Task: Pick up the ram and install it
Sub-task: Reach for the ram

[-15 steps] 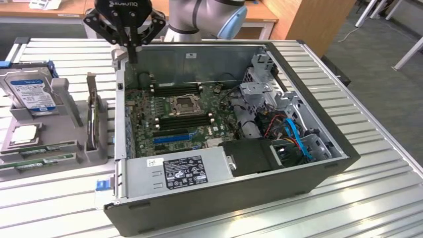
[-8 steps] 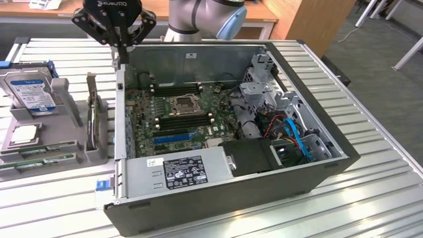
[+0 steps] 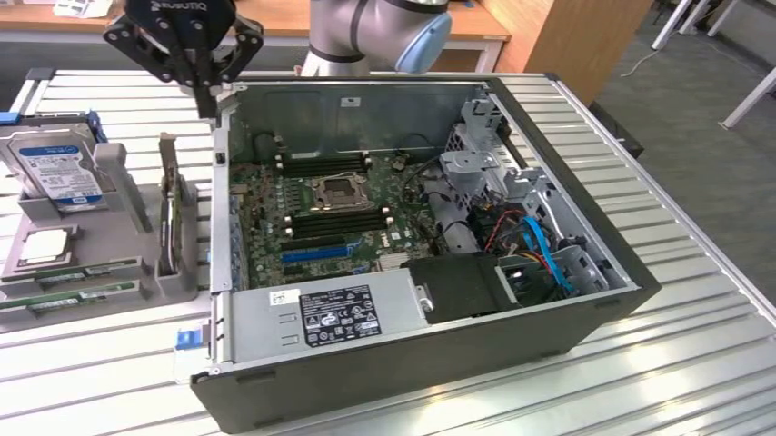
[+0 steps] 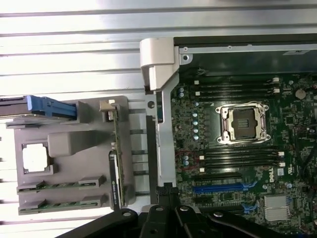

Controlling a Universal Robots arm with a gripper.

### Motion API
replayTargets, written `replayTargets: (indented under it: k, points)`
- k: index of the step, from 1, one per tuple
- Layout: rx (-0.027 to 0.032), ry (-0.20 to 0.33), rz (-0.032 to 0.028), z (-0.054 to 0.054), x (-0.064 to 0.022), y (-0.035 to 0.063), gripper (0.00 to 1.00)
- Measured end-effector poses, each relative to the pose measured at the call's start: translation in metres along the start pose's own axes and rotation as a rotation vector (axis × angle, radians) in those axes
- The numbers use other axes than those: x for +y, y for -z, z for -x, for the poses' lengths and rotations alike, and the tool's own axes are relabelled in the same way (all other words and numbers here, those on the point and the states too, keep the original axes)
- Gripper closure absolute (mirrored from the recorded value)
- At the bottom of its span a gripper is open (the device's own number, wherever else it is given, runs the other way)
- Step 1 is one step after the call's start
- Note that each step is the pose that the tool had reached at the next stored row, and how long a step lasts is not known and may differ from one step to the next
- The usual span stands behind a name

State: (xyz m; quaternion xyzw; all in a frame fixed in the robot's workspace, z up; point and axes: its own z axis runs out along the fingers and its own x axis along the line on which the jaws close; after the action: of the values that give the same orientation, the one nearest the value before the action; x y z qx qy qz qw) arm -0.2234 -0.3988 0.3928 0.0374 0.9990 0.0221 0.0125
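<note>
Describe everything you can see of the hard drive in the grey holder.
The hard drive is a flat silver metal box with a blue and white label on its broad face and blue tabs at its top corners. It stands on edge in a slot of the grey holder, on the exterior view's left, beside the open computer case. Only the holder touches it.

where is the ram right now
On the exterior view's left, two green ram sticks stand on edge in the grey holder, nearer the camera than the processor, left of the open computer case.
</note>
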Motion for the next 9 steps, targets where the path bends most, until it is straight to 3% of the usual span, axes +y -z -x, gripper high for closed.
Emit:
replayTargets:
  k: [9]
  points:
    - [-0.0001, 0.000, 0.0000, -0.027, -0.0020, 0.0005, 0.90]
